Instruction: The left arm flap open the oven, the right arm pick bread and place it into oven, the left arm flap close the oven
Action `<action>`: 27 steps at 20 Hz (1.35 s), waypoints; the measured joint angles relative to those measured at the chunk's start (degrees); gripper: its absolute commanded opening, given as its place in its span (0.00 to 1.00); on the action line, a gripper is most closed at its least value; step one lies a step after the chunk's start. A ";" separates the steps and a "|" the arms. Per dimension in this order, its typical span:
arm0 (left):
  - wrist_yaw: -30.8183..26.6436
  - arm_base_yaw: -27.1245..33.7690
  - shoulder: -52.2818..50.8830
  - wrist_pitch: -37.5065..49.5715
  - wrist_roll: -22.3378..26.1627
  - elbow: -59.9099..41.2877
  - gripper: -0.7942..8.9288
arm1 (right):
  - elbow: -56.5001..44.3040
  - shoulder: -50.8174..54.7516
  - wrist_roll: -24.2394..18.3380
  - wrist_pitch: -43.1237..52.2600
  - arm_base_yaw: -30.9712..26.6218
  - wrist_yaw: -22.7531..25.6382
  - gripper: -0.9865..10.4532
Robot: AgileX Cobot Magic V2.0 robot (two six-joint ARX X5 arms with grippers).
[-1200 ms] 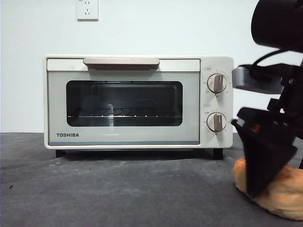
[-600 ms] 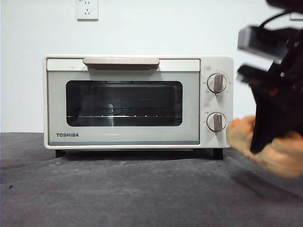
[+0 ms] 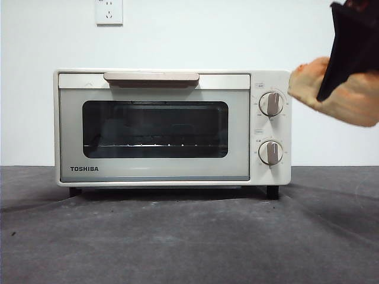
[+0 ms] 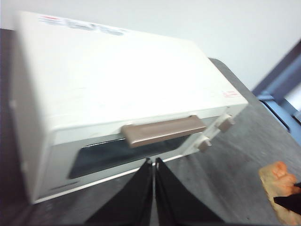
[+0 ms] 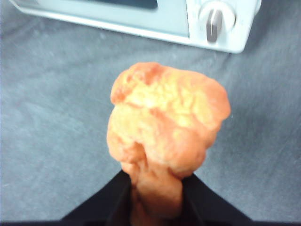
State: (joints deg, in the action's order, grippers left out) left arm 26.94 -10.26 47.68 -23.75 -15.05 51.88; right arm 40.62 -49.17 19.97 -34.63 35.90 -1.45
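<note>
One oven stands on the table, with one bar handle, one dark glass window and two round knobs. There is one bread and one wall socket. Two grippers show: the left gripper and the right gripper.

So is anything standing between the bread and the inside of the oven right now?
Yes. The oven door is shut, its handle up against the top edge, so the cavity is closed off. The right gripper holds the bread in the air beside the oven's knob side. The left gripper, jaws together, is still away from the handle.
</note>
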 measured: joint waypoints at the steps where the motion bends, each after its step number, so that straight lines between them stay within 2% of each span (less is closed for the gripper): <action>1: -0.02 -1.46 2.60 0.90 -0.15 1.07 0.09 | 0.72 0.11 0.00 -0.59 0.00 0.00 0.15; 4: -0.85 -5.18 10.34 5.49 -0.15 3.87 0.09 | 2.49 0.20 0.00 -0.79 0.00 -0.02 0.15; 11: -7.63 -11.72 23.06 6.88 3.19 10.10 0.09 | 5.18 0.24 -0.09 -1.97 0.00 0.00 0.15; 21: -16.39 -17.09 30.01 9.99 9.22 10.36 0.09 | 5.51 0.46 -0.24 -1.99 0.00 0.04 0.15; 27: -16.55 -18.05 31.89 10.62 10.12 10.95 0.09 | 5.51 0.46 -0.44 -1.99 0.00 0.07 0.15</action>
State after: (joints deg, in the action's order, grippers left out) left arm 10.39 -28.32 79.57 -13.13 -4.93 62.83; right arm 46.13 -48.71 19.53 -36.62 35.90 -1.39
